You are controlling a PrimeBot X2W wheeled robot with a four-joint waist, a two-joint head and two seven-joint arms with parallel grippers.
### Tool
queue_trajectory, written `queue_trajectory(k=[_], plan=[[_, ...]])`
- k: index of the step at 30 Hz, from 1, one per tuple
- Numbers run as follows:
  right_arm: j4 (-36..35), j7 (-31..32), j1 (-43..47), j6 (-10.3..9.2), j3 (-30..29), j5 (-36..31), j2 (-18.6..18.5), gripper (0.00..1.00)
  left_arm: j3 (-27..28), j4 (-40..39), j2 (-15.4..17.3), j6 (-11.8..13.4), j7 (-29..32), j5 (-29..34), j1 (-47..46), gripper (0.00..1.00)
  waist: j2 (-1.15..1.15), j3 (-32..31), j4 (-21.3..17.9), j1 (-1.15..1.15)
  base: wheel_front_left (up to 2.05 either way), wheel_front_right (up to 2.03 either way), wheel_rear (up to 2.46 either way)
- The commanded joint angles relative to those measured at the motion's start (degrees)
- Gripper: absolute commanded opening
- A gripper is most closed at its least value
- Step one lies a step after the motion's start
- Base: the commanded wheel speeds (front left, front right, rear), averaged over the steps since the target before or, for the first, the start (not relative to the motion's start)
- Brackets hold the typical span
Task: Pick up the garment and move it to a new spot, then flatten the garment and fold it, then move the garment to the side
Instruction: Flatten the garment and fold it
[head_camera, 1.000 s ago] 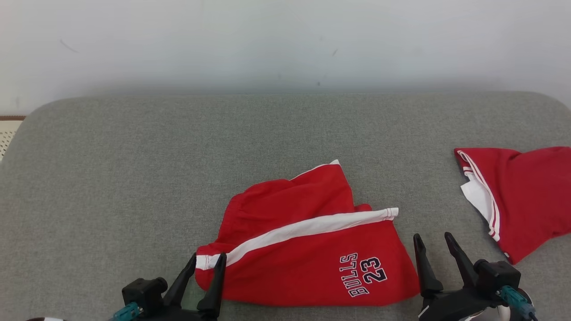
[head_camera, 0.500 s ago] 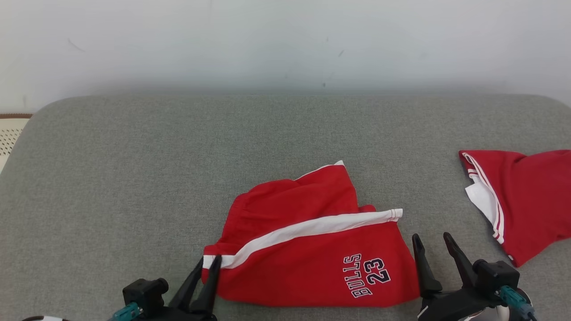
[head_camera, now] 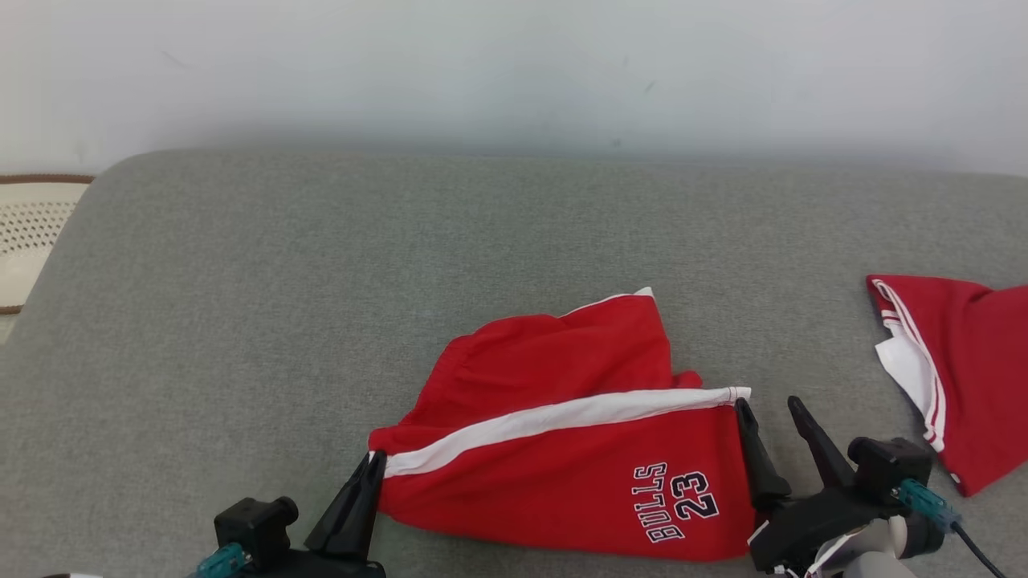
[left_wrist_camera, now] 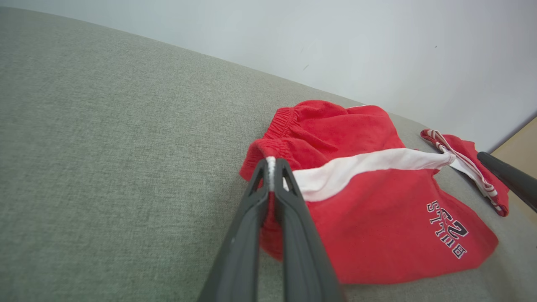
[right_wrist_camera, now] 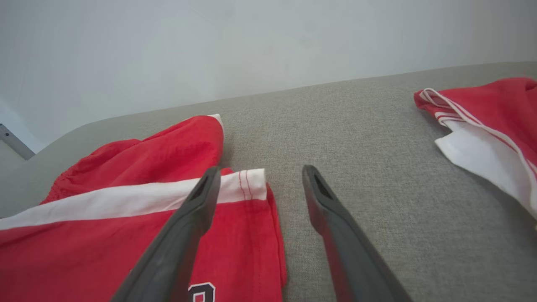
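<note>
1. Over on the left, the left fingers [head_camera: 363, 494] are pinched tight on the waistband corner of the red shorts [head_camera: 554, 474], right where the white side stripe [head_camera: 562, 417] ends. In the left wrist view only a thin edge of cloth sits between the tips. I'd guess a quick lift could tug it free and drop that corner.
2. The shorts lie rumpled near the front edge of the grey cushion [head_camera: 241, 321], with a second layer poking out behind the stripe. Lifted by one corner alone, I reckon they would hang twisted and land in a heap, which would be harder to flatten.
3. The right fingers [head_camera: 753, 453] stand wide apart and hold nothing, at the hem end of the stripe. One tip is at the hem corner, though I can't tell whether it touches, and the other is over bare cushion. If they closed as they stand, they might catch too little cloth, or nip the cushion cover along with it.
4. Further right, a second red garment [head_camera: 972, 377] with white trim lies well apart from the shorts. A wide swing of the right arm, or a carry that way, could drag it or pile the two together.
5. The lettering [head_camera: 679, 502] on the shorts reads "BULLS" beside "23", in dark letters edged in white, near the hem on the right. From the head view it is turned on its side. I can make out no other label.
</note>
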Motion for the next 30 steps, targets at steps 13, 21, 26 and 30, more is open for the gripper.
queue_trajectory(k=[13,21,26,30], plan=[[2.9,0.0,-2.1,0.00,9.1,8.0,-3.8,1.00,0.5,0.2,-0.6,0.0,-0.2,1.3,0.8,0.00,0.00,0.3,1.3,0.00,0.00,0.00,0.00],[4.7,0.0,-4.7,0.00,12.0,10.2,-5.4,1.00,0.2,0.5,-0.8,0.0,-0.2,1.7,0.9,0.00,0.00,0.5,1.9,0.00,0.00,0.00,0.00],[5.8,0.0,-6.0,0.00,13.5,11.1,-6.2,1.00,0.3,0.5,-0.9,0.0,-0.2,1.8,1.1,0.00,0.00,0.6,2.5,0.00,0.00,0.00,0.00],[5.7,0.0,-6.4,0.00,14.2,11.5,-6.4,1.00,0.5,0.5,-1.0,0.0,-0.2,1.9,0.9,0.00,0.00,0.8,2.7,0.00,0.00,0.00,0.00]])
